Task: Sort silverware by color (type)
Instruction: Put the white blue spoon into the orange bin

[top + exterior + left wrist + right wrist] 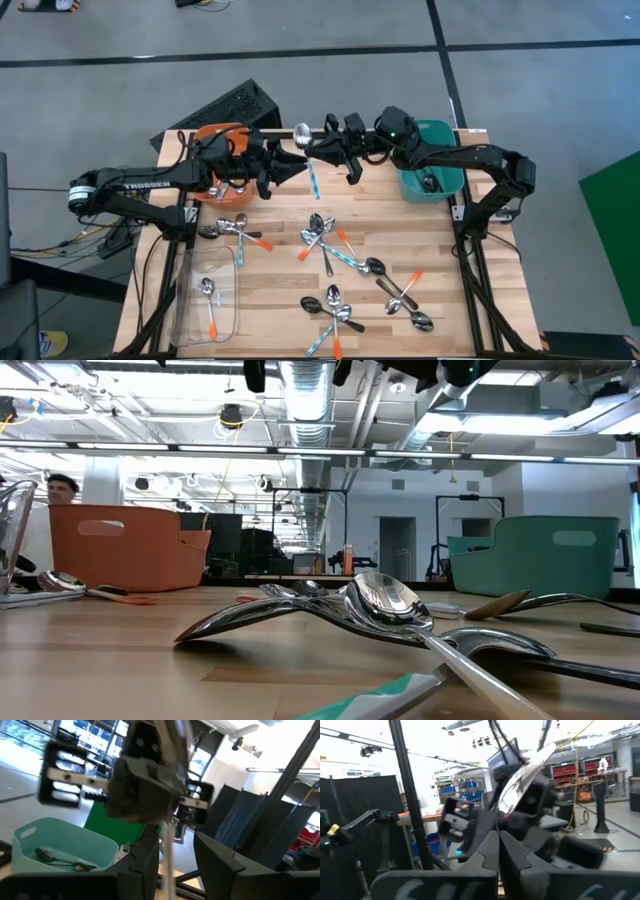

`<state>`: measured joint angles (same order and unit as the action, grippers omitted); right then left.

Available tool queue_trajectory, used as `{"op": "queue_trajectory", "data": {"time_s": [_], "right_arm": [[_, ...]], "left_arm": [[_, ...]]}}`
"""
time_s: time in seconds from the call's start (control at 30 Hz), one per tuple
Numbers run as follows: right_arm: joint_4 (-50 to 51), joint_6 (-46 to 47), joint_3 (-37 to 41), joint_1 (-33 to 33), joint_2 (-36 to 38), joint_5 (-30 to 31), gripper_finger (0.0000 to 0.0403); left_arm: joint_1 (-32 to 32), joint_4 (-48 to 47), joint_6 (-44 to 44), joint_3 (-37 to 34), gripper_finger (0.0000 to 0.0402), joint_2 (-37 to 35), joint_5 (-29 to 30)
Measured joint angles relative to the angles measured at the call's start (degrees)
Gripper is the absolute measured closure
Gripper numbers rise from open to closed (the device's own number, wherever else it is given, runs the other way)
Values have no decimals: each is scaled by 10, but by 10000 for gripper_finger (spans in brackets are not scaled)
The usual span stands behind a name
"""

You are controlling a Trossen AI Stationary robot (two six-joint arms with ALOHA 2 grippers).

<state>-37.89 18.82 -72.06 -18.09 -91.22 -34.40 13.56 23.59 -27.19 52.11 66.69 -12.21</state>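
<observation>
above the desk's far edge, the right tool clamps a blue-handled spoon between closed fingers; the left tool meets it, fingers spread around the handle. other spoons lie scattered below.

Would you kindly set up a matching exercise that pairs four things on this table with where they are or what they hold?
Things:
1. orange bin
2. teal bin
3. clear tray
4. blue-handled spoon

Places:
a. front left, holding one orange-handled spoon
b. raised between the left gripper and the right gripper
c. back right, holding a dark spoon
d. back left

Pairs: 1-d, 2-c, 3-a, 4-b
</observation>
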Motion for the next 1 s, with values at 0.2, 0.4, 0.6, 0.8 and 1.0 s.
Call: {"op": "queue_trajectory", "data": {"time_s": [0.2, 0.4, 0.6, 0.8, 1.0], "right_arm": [[1, 0, 0, 14, 0, 5, 384], [13, -9, 0, 21, 0, 36, 385], [17, -4, 0, 19, 0, 47, 386], [74, 21, 1, -2, 6, 92, 342], [156, 47, 0, -32, 14, 134, 303]], "left_arm": [[0, 38, 16, 0, 298, 22, 3], [0, 97, 8, 0, 300, 59, -66], [4, 70, -3, 0, 371, 56, -60], [23, -122, 1, 0, 389, -18, 43], [78, -435, -26, 0, 392, -103, 259]]}}
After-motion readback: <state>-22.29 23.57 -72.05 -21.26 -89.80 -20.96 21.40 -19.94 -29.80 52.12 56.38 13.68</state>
